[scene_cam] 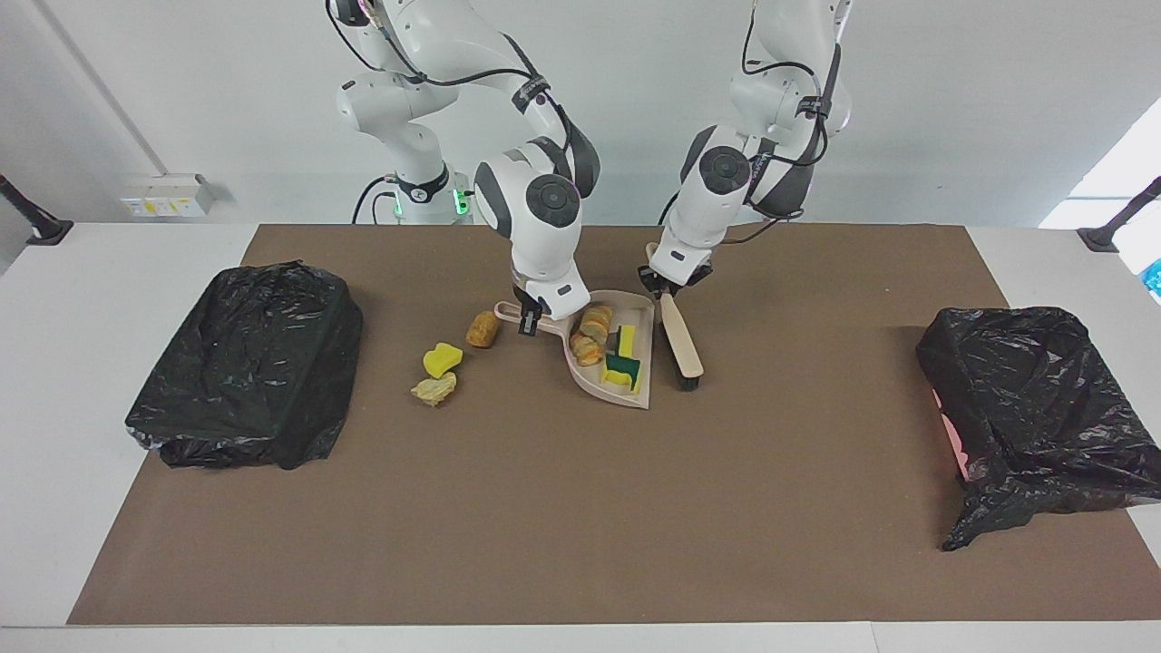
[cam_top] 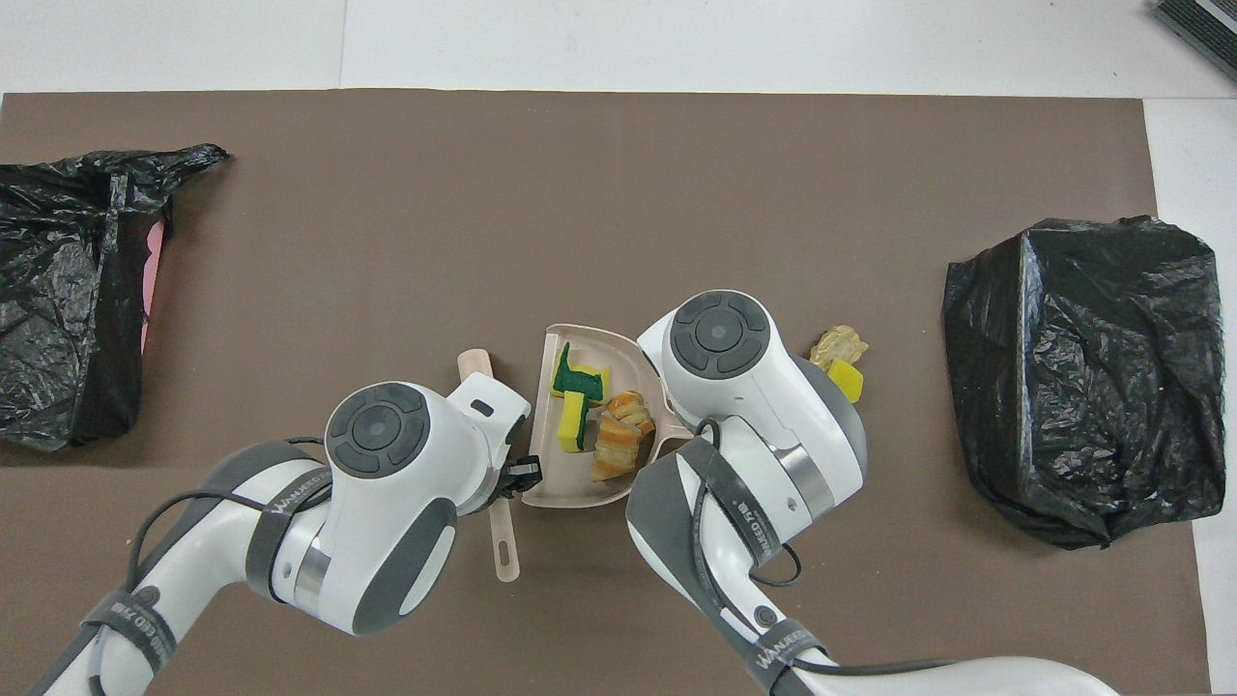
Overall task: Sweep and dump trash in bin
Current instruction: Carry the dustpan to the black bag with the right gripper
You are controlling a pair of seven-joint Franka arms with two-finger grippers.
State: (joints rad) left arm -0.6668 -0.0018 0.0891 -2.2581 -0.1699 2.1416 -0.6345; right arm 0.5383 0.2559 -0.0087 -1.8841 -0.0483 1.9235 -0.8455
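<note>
Your trash (scene_cam: 609,349) sits in two groups. In the beige dustpan (scene_cam: 640,392) you can see tan-orange, ridged bread-like lumps (cam_top: 618,447) stacked along the side toward the right arm's end, and beside them yellow sponge pieces (scene_cam: 625,355) with dark green faces; how many pieces are in that pile is hard to count, since they overlap. Three more bits lie on the brown mat (scene_cam: 580,508), toward the right arm's end of the pan: a brown bread lump (scene_cam: 482,329) just beside the pan's handle, then a plain yellow sponge piece (scene_cam: 442,359) touching a pale, crumpled tan lump (scene_cam: 434,390).

Your right gripper (scene_cam: 528,319) is clamped on the dustpan's handle, the pan flat on the mat. Your left gripper (scene_cam: 663,283) is closed tight on the handle of the beige brush (scene_cam: 680,337), whose black bristles rest on the mat just beside the pan's open edge. A black-bagged bin (scene_cam: 247,363) stands at each end of the table.
</note>
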